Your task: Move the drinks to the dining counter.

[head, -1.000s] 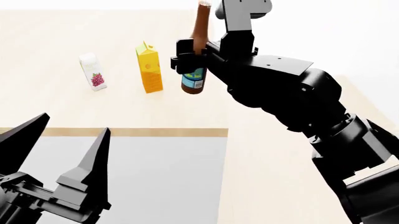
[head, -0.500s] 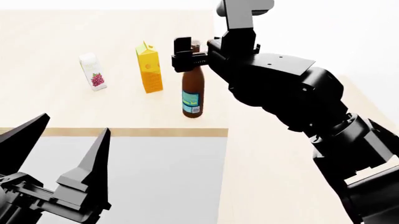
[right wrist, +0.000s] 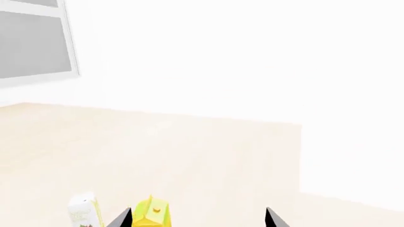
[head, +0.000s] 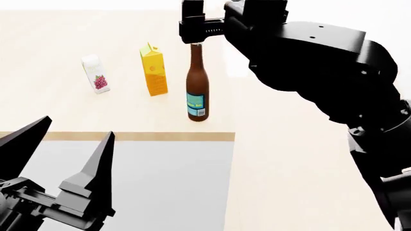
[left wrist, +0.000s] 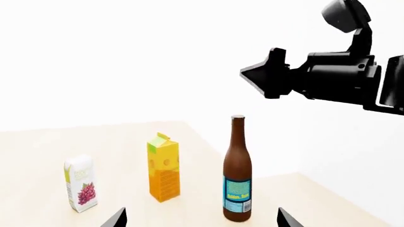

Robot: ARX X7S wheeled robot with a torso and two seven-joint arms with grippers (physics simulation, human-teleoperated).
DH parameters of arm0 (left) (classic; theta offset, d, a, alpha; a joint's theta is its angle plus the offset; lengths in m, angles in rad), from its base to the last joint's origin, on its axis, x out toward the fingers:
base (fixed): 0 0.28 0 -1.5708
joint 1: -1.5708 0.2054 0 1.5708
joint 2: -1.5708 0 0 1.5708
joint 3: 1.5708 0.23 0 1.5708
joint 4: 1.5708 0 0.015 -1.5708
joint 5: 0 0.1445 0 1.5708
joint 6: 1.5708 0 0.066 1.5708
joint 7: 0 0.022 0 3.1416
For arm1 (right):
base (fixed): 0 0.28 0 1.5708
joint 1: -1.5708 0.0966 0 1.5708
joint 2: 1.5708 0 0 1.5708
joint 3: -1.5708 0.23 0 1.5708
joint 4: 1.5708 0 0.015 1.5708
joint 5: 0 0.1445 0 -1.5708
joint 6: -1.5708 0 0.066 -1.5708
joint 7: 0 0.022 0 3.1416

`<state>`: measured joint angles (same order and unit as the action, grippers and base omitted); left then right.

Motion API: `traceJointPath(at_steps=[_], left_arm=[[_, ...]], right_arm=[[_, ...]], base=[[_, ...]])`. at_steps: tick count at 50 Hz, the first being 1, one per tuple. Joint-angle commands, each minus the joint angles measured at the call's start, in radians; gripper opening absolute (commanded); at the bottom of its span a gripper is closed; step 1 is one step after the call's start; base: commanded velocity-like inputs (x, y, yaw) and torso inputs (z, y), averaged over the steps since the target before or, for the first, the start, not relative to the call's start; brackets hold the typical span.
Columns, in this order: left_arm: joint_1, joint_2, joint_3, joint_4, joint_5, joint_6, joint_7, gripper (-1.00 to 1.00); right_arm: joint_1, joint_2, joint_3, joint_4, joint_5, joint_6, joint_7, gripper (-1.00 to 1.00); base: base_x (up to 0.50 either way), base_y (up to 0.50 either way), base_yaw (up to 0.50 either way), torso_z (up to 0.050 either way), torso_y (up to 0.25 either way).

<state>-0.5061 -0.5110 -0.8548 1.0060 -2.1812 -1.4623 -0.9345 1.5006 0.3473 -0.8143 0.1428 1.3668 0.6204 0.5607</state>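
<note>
Three drinks stand in a row on the dining counter [head: 77,110]: a small white berry carton [head: 95,73], a yellow-orange juice carton [head: 154,70] and a brown bottle with a blue label [head: 197,86]. My right gripper [head: 192,29] hovers open just above the bottle's top, holding nothing. The right wrist view shows its open gripper [right wrist: 197,218] over the juice carton [right wrist: 151,213] and white carton [right wrist: 83,213]. My left gripper [head: 64,159] is open, low and in front of the counter's edge. In its own view the left gripper [left wrist: 202,220] faces the bottle [left wrist: 237,175], juice carton [left wrist: 164,172] and white carton [left wrist: 81,189].
The counter's thin wood band [head: 128,136] runs along the front above its grey side [head: 141,183]. The counter ends just right of the bottle, with pale floor [head: 289,168] beyond. A grey framed panel [right wrist: 31,47] shows on the far wall.
The right gripper set the bottle upright on the counter, opened, and rose above its top. The left arm has not moved.
</note>
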Motion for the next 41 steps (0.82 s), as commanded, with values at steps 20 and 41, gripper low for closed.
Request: traceJointPath(at_steps=[20, 41], left_arm=[[-0.011, -0.026, 0.029, 0.007, -0.024, 0.035, -0.038, 1.00], [-0.023, -0.046, 0.041, 0.009, -0.051, 0.059, -0.067, 1.00]], right_arm=[[0.254, 0.119, 0.193, -0.383, 0.037, -0.006, 0.339, 1.00], [0.530, 0.193, 0.313, -0.543, 0.084, 0.057, 0.620, 1.00]], base=[[0.00, 0.00, 0.00, 0.000, 0.000], [0.00, 0.00, 0.00, 0.000, 0.000]])
